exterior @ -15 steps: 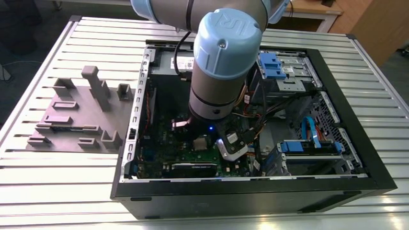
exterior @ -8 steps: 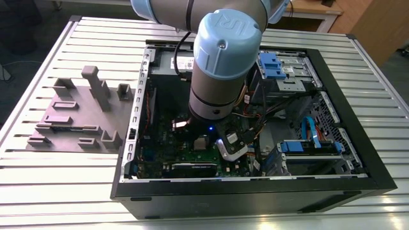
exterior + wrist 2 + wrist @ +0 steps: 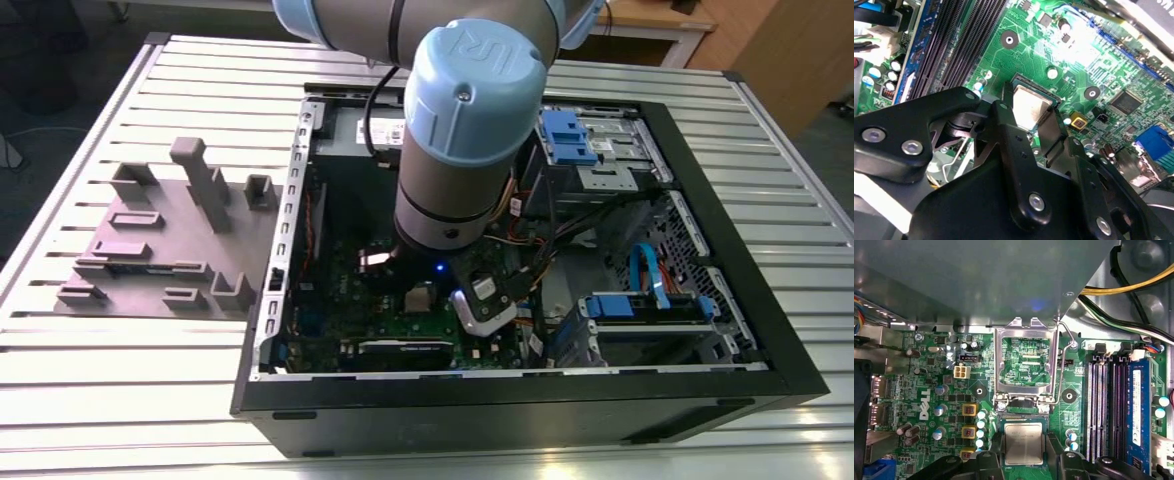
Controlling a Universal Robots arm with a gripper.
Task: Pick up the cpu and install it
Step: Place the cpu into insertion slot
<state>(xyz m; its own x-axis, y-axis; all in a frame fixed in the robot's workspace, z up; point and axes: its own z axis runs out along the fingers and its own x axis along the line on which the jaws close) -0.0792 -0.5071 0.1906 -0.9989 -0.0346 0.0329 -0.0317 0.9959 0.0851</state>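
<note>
Install step: hand point(image 3: 1024, 438) clenched on cpu point(image 3: 1024, 445), socket point(image 3: 1022, 414) right under it, lid point(image 3: 999, 365) open. Seating likely needs square, level alignment.

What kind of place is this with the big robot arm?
Most likely a robotics lab or test workshop. A robot arm reaches into an open computer case on a slatted metal table, with a grey fixture beside it, and a green motherboard lies inside.
</note>
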